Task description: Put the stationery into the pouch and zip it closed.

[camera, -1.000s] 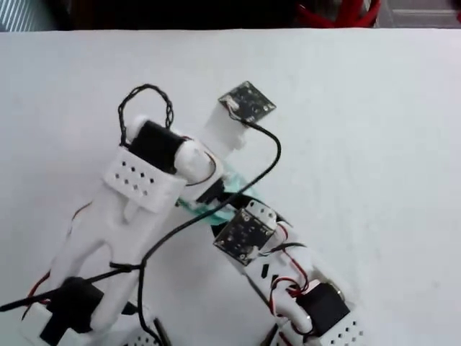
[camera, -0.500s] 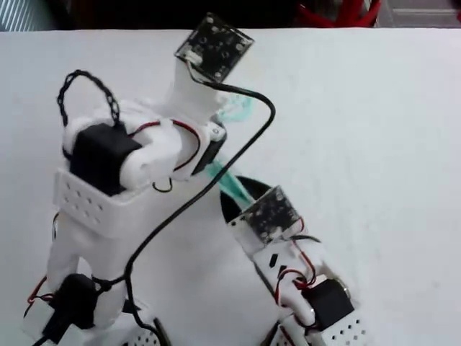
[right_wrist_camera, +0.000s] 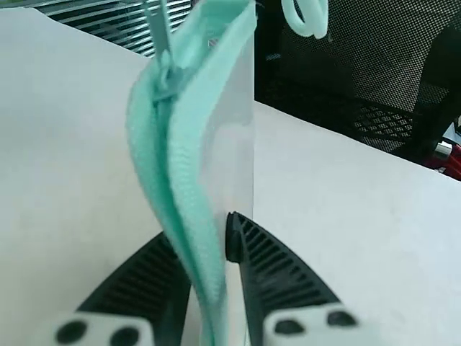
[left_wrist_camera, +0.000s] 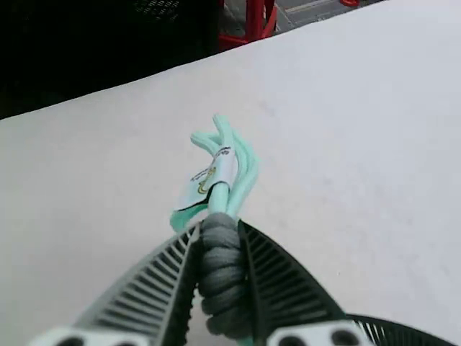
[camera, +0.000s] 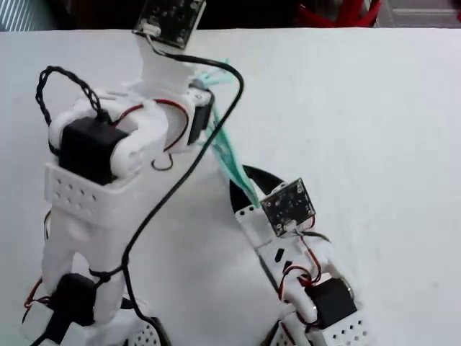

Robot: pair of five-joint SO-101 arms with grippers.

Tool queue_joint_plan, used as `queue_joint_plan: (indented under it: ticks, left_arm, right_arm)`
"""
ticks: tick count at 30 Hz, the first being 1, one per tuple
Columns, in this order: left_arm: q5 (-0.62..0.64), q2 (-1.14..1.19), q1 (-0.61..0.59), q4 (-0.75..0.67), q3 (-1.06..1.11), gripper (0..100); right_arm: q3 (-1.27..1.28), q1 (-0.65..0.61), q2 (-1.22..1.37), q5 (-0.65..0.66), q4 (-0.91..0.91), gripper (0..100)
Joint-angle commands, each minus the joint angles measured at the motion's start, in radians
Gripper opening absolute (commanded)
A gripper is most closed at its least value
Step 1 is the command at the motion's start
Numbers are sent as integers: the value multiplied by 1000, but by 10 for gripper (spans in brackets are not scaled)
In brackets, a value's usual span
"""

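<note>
The mint-green pouch (camera: 229, 155) hangs stretched in the air between my two grippers, above the white table. My left gripper (left_wrist_camera: 218, 227) is raised toward the far side and is shut on the grey braided pull cord (left_wrist_camera: 220, 274). Past its tips the cord ends in mint loops (left_wrist_camera: 225, 148) with a small label. From the high view, the left gripper (camera: 204, 119) sits at the pouch's far end. My right gripper (right_wrist_camera: 209, 231) is shut on the pouch's near edge, pinching the translucent wall (right_wrist_camera: 234, 130) beside the mint zipper tape (right_wrist_camera: 180, 187). The right gripper (camera: 250, 198) is nearer the front.
The white table (camera: 374, 130) is bare to the right and at the far side. The left wrist camera's black cable (camera: 180, 194) loops down across the left arm. Red chair legs (camera: 338, 13) and a dark mesh chair (right_wrist_camera: 374, 65) stand beyond the far edge.
My left arm has risen and swung toward the far side with the pull cord, drawing the pouch out long. The right gripper has shifted slightly right, still holding the pouch.
</note>
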Motion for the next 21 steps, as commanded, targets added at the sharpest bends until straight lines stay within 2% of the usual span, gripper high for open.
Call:
queue_joint_plan:
  ticks: [1,5,12,21]
  left_arm:
    - [46,-18,-96,-247,130,24]
    - [46,-24,-151,-411,276,24]
    - [83,-16,-128,-470,354,24]
    - [86,-13,-315,-735,364,24]
  right_arm:
    - [-21,30,5,-8,82,19]
    - [-58,35,5,-25,148,19]
    - [-58,33,5,-2,133,19]
    - [-57,33,5,-2,166,19]
